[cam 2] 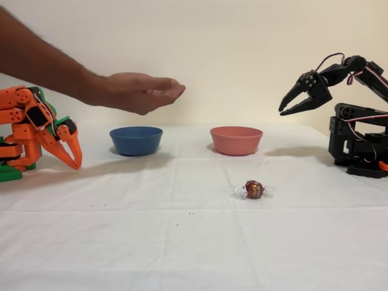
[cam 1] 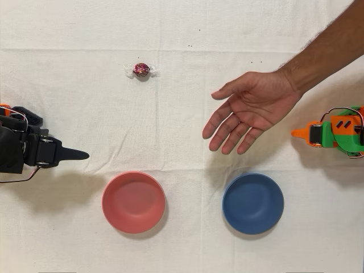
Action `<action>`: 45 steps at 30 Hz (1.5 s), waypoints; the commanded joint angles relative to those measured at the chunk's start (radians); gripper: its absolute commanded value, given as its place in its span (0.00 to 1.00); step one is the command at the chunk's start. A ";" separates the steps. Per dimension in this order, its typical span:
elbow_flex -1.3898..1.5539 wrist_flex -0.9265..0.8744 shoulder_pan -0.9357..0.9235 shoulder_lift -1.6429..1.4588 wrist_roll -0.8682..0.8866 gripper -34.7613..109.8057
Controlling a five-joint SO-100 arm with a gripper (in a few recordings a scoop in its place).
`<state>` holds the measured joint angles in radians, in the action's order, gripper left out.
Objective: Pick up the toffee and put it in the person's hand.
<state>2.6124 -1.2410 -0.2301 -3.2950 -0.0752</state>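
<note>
Palm up, the person's hand (cam 1: 253,108) hangs over the table with its fingers spread and slightly curled, holding nothing; in my fixed view that same hand (cam 2: 142,92) sits well above the cloth, with the forearm running off the left edge of the picture. The toffee (cam 1: 141,70) lies on the white tablecloth (cam 1: 182,136) well apart from the hand, off to the left of the fingertips and a little higher in the overhead view. From the side I see the toffee (cam 2: 254,190) to the right of the hand and nearer the camera, flat on the cloth with its clear twisted ends sticking out.

My gripper (cam 2: 291,103) is raised in the air at the far right of the fixed view, far from the hand, with its jaws parted and nothing between them. Overhead, the gripper (cam 1: 74,154) points toward the hand from the left edge.

Below the hand in the overhead view sits the blue bowl (cam 1: 253,203), almost directly under the fingertips in the picture, and the pink bowl (cam 1: 133,201) stands to its left. Both bowls look bare inside. The idle orange arm (cam 1: 333,135) rests just right of the wrist.
</note>
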 commanded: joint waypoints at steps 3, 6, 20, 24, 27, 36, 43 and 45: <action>0.344 0.549 0.149 0.227 -0.146 0.24; 0.344 0.554 0.141 0.227 -0.155 0.24; 0.196 0.612 0.140 0.399 -0.118 0.24; 0.095 0.649 0.147 0.499 -0.101 0.24; 0.025 0.652 0.155 0.552 -0.087 0.24; -0.123 0.566 0.218 0.672 -0.052 0.24; -0.163 0.549 0.324 0.724 -0.066 0.24; -0.190 0.535 0.364 0.759 -0.071 0.24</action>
<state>2.5249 -0.6765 0.0644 -2.5556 -0.1319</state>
